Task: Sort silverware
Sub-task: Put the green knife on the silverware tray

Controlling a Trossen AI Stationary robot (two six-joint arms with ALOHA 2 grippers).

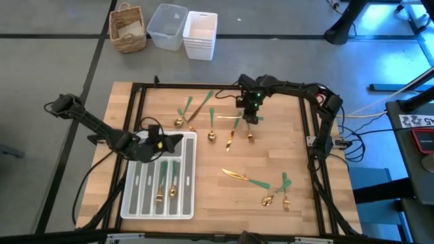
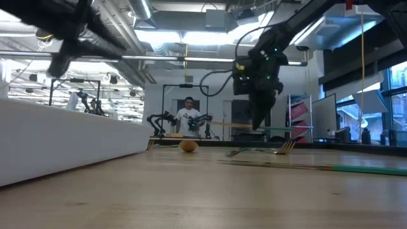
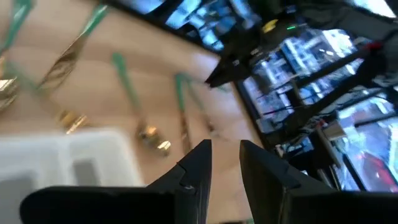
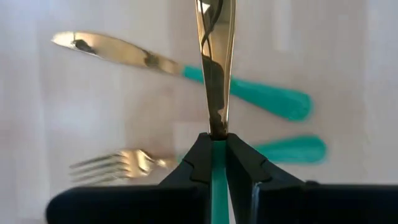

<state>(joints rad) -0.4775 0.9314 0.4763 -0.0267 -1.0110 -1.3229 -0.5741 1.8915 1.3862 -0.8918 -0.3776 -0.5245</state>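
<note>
My right gripper is clamped on the green handle of a gold-bladed knife, holding it above the wooden bench near its far edge, over another knife and a fork lying flat. More silverware is scattered across the bench, and a few pieces sit in the white tray by the near left corner. My left gripper hovers over the tray's far end, its fingers parted and holding nothing.
</note>
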